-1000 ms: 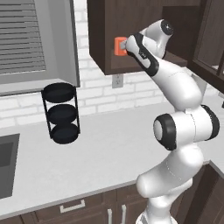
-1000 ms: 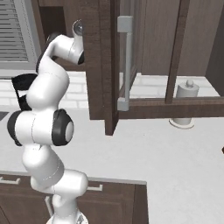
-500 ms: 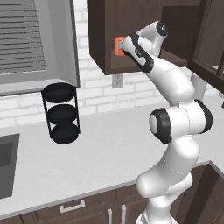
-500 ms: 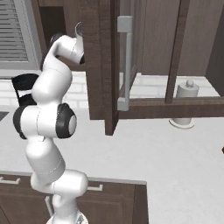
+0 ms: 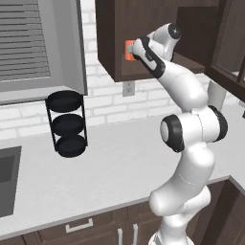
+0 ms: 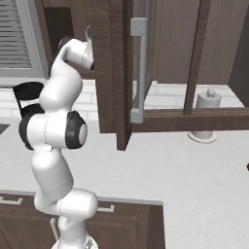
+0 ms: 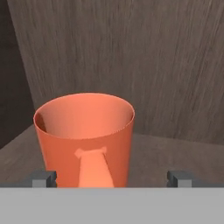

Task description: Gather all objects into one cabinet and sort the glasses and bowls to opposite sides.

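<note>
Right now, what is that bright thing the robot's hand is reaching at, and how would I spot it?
Look at the dark brown wall cabinet above the white counter, right of the shuttered window. Inside it, at the tip of the white arm, stands an orange mug between the open gripper fingers. It is plain bright orange with a handle facing the hand, against dark wood.

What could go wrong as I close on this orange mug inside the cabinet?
The orange mug sits left of centre between the open fingertips, with its handle facing the gripper; closing could push it sideways or tip it. The cabinet wall stands close behind, so pushing deeper may ram the mug against it.
</note>
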